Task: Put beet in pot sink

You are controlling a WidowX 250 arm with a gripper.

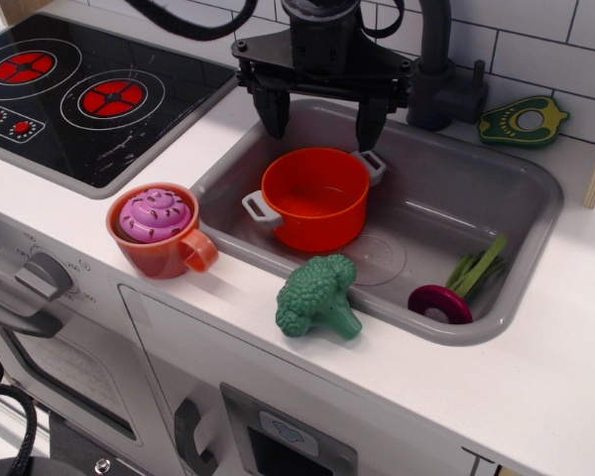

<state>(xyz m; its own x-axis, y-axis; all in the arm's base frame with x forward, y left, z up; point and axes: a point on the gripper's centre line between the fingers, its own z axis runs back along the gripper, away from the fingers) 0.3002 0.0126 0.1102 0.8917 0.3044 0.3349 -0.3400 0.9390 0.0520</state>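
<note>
Grey sink (535, 198), beet (441, 302) well apart from open gripper (317, 121)

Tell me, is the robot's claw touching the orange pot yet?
Apart. The only camera view shows the gripper open above the pot, with grey sink wall visible between its fingertips and the pot's rim.

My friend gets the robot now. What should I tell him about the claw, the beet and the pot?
Gripper: open, holding nothing, hanging over the back edge of the sink, just behind the pot.
Pot: upright in the left part of the sink, looks empty.
Beet: lying in the sink's front right corner, its green stalks pointing up the wall, apart from the pot.
Done: nothing yet.
Left: move over to the beet, grab it, drop it into the pot.
</note>
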